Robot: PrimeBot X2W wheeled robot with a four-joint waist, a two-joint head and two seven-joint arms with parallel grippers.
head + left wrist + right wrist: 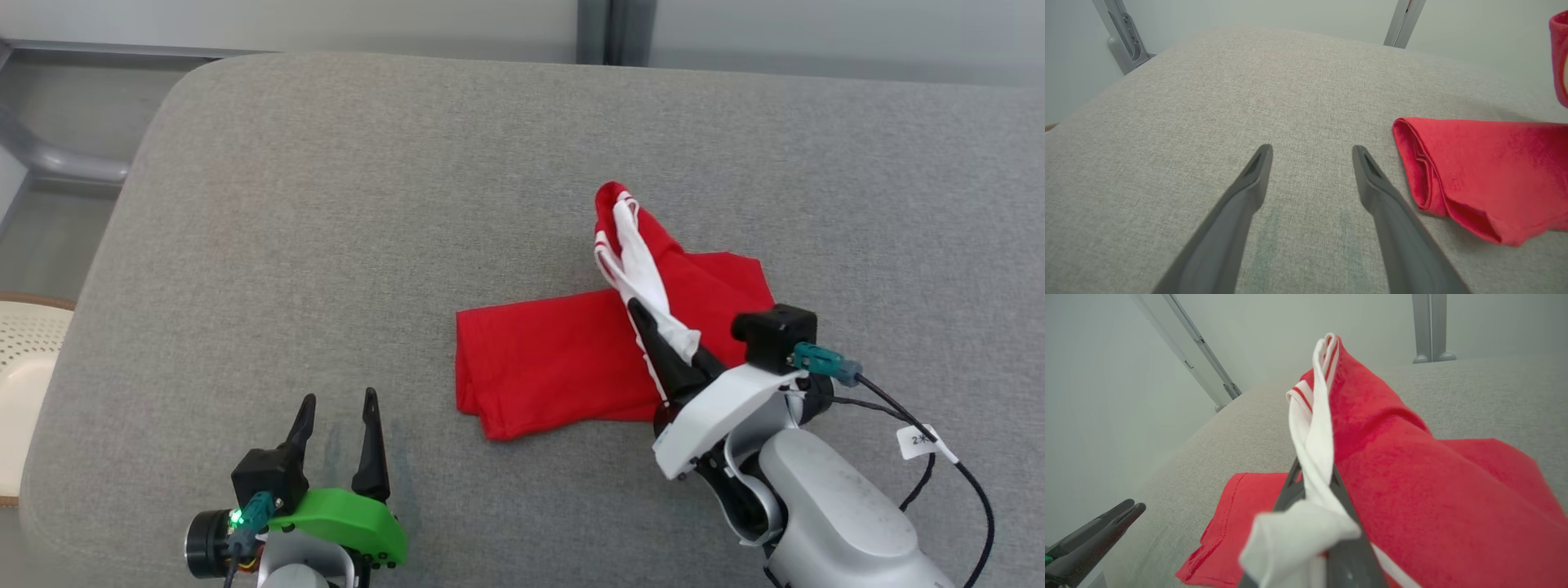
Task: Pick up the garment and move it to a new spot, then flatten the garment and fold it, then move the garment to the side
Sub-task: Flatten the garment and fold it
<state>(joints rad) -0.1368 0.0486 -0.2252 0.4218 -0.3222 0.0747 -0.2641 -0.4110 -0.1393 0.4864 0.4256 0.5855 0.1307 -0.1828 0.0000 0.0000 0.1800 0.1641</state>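
Right gripper (647, 325) is pinching the white trim of the red garment (547, 359) and holding that end raised, while the rest is lying part-folded at four o'clock on the grey padded surface (326, 204). The cloth is looking soft, light and limp, so hems and corners are seeming the best holds. Left gripper (340, 397), at seven o'clock, is resting spread and empty. Free room is lying toward ten o'clock, away from the near edge.

Grey fabric surface (522, 147), rounded corner. Pale wall (326, 20) behind, grey metal post (616, 31). Cream perforated seat (24, 343) at left.
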